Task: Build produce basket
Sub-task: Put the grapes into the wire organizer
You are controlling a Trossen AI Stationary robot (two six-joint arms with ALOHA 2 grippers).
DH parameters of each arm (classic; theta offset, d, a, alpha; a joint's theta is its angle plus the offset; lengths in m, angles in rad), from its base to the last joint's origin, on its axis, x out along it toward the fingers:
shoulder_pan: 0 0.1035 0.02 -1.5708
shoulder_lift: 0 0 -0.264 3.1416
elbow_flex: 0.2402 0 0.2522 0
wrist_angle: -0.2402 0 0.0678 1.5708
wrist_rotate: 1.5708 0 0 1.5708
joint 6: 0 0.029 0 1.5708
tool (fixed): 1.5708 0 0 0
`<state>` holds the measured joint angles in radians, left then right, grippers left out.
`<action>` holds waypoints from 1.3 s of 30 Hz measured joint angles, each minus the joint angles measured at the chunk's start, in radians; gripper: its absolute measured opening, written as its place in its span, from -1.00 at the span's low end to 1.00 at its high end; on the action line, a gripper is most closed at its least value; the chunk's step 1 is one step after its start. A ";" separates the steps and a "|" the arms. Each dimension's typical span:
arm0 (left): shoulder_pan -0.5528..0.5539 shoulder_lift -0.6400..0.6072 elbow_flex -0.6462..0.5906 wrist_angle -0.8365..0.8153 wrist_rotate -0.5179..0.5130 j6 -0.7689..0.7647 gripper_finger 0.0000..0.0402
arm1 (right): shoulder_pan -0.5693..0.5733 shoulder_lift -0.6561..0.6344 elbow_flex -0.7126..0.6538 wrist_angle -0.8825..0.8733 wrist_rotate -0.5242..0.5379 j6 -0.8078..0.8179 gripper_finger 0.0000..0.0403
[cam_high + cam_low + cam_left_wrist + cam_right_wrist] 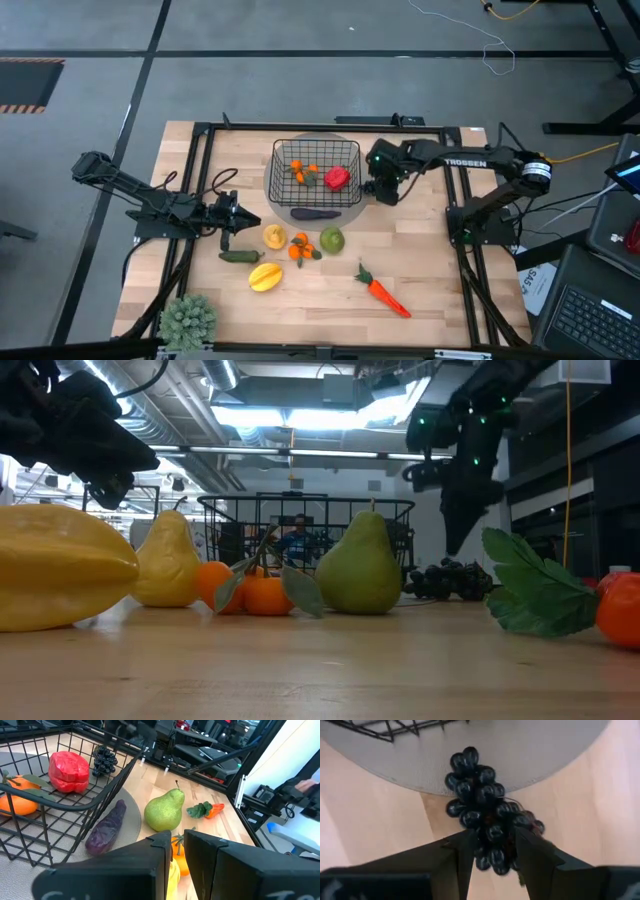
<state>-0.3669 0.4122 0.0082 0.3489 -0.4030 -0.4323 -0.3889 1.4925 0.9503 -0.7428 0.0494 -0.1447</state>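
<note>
You had a pale wooden table in front of you, with both dark arms reaching in from the sides. Near the far middle of the table sat the black wire basket on a round grey mat. Inside the basket lay a red pepper and tangerines with green leaves. A purple eggplant lay on the mat just outside the basket's near wall.

Your right gripper hung at the basket's right side, over the mat's edge. Its fingers were a little apart, at a bunch of dark grapes that lay partly on the mat and partly on the wood; you could not tell whether the fingers pressed the bunch.

Your left gripper sat to the left of the loose produce, its fingers nearly together with only a narrow gap, holding nothing.

In front of the basket lay a green pear, a yellow pear, a cluster of small tangerines, a yellow starfruit and a green cucumber. An orange carrot with a green top lay farther to the right. A spiky pale-green plant stood at the near left corner.
</note>
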 joint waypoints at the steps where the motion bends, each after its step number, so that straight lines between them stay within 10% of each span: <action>1: 0.000 0.000 0.000 0.000 0.000 0.005 -0.79 | 0.000 0.000 -0.019 0.031 0.013 -0.013 -0.34; 39: 0.000 0.000 0.000 0.000 0.000 0.130 -0.79 | 0.002 -0.006 -0.256 0.208 0.043 0.358 -0.34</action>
<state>-0.3672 0.4122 0.0082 0.3492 -0.4030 -0.3027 -0.3870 1.4869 0.6948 -0.5347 0.0921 0.2138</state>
